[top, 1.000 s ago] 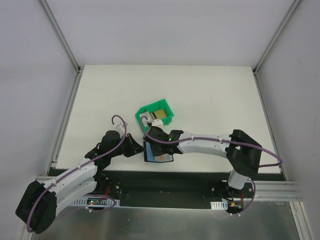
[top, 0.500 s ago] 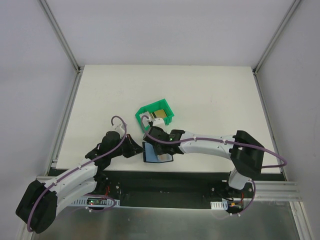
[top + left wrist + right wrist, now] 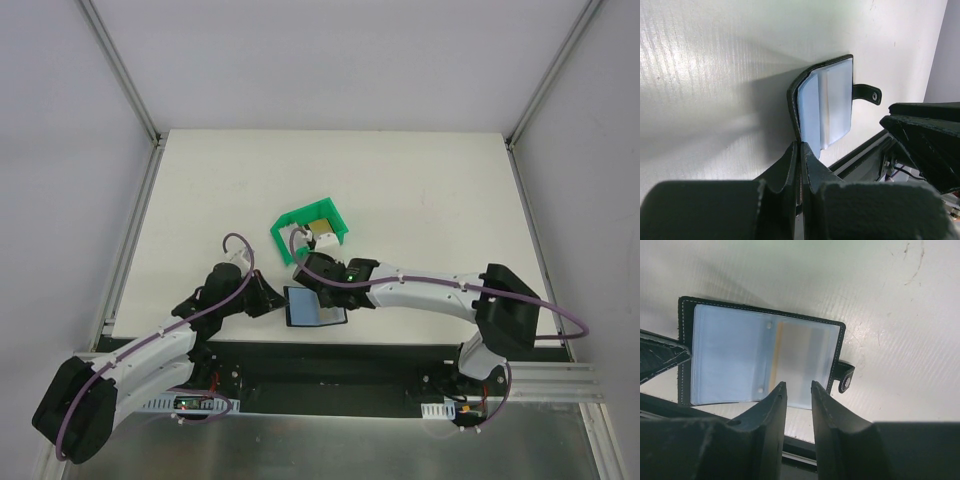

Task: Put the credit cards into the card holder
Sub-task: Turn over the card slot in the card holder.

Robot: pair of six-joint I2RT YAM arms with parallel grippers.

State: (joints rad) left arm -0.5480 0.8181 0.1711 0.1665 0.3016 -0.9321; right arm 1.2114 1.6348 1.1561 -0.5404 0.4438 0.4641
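Black folding card holder (image 3: 313, 306) lies open on the white flat table (image 3: 420, 190) near its front edge, with the left gripper (image 3: 800, 147) at its left edge and the right gripper (image 3: 796, 387) above it. Green plastic open-fronted bin (image 3: 288, 221) stands just behind the holder, with gold and white credit cards (image 3: 322, 229) in it.

Robot lab, a closed test cell. A white table (image 3: 420, 180) is boxed in at the back and both sides by plain pale panels (image 3: 330, 60) set in aluminium posts (image 3: 120, 70). Two white-and-black arms, left (image 3: 150, 350) and right (image 3: 420, 290), are bolted to a black base plate (image 3: 330, 365) at the near edge. Purple cables (image 3: 237, 236) loop along them. Slotted aluminium rail (image 3: 570, 375) at the right of the base. Brushed metal sheet (image 3: 330, 440) in front. One green plastic parts bin (image 3: 290, 228) on the table.
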